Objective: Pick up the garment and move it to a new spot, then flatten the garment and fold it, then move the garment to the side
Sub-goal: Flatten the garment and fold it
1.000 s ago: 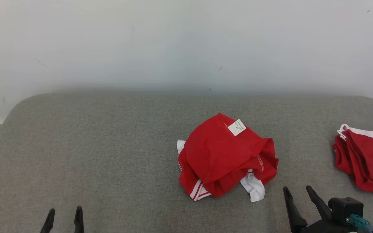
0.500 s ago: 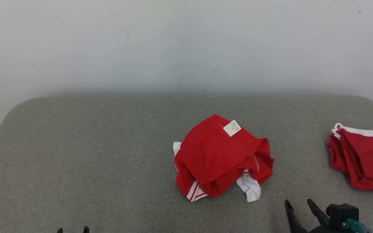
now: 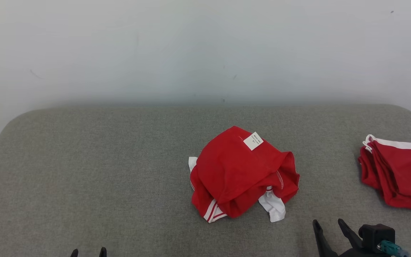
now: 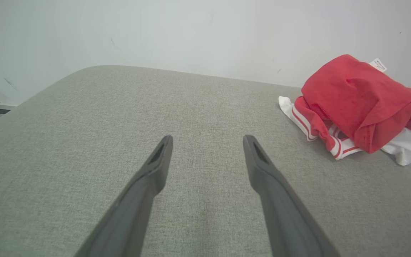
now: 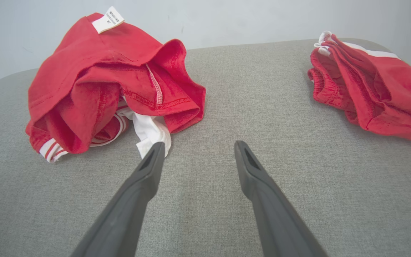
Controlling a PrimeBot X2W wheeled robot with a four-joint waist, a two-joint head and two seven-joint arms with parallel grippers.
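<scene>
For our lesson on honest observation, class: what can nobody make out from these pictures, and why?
Label print: too small to read, head view.
Crumpled garment: its shape hidden under its own folds, all views.
Second garment: cut off by the right edge, head view.
Left gripper: cut off below its fingertips by the bottom edge, head view.

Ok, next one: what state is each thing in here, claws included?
crumpled red garment: bunched in a heap, not flattened, not held, white trim poking out underneath.
white tag: on top of the heap, facing up.
second red garment: loosely folded, lying by the right edge, untouched.
left claw: open, empty, well clear of the heap.
right claw: open, empty, near the heap but not gripping it.
</scene>
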